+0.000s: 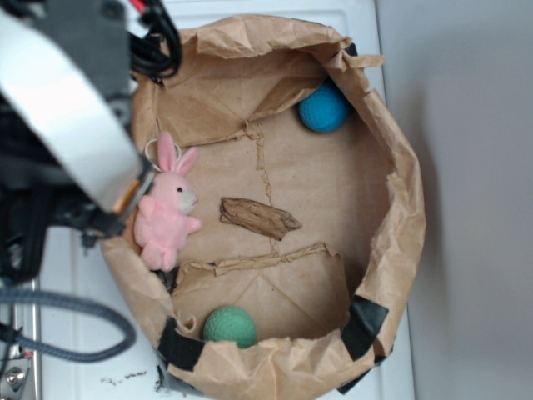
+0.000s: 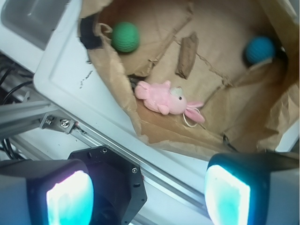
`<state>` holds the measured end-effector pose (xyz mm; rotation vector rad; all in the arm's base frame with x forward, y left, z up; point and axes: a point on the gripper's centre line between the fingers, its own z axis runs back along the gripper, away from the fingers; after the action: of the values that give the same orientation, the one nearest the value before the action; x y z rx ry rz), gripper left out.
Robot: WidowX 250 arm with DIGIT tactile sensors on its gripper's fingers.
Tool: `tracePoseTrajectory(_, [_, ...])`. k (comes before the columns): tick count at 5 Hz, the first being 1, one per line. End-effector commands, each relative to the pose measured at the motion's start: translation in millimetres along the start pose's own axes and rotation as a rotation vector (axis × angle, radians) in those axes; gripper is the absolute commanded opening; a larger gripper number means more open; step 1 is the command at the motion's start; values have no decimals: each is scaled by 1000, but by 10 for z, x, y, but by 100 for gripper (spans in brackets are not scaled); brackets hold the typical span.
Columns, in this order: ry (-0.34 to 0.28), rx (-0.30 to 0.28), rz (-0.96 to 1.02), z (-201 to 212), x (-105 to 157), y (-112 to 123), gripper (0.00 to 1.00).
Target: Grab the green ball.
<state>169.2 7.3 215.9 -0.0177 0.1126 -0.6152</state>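
The green ball [image 1: 230,325] [image 2: 125,37] lies inside a brown paper basket [image 1: 400,225] [image 2: 112,79], against its near rim in the exterior view. My gripper [image 2: 147,197] hangs high above and outside the basket, over the white table and an aluminium rail. Its jaws stand wide apart, and the glowing teal pads [image 2: 69,199] hold nothing. In the exterior view only the arm's body [image 1: 67,125] shows at the upper left; the fingers are out of sight there.
In the basket also lie a pink plush bunny [image 1: 166,212] [image 2: 164,98], a brown piece of wood [image 1: 260,217] [image 2: 187,55] and a blue ball [image 1: 323,109] [image 2: 259,49]. A black mount [image 2: 117,183] and rail [image 2: 154,161] sit below the gripper. Cables [image 1: 67,325] run at the left.
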Motion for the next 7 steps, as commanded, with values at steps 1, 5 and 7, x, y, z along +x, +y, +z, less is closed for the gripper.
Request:
tracePoseTrajectory(1, [-39, 23, 12, 106, -7, 87, 100])
tracePoseTrajectory(5, [-191, 18, 165, 0, 529, 403, 100])
tracePoseTrajectory(7, [-165, 21, 172, -355, 635, 424, 100])
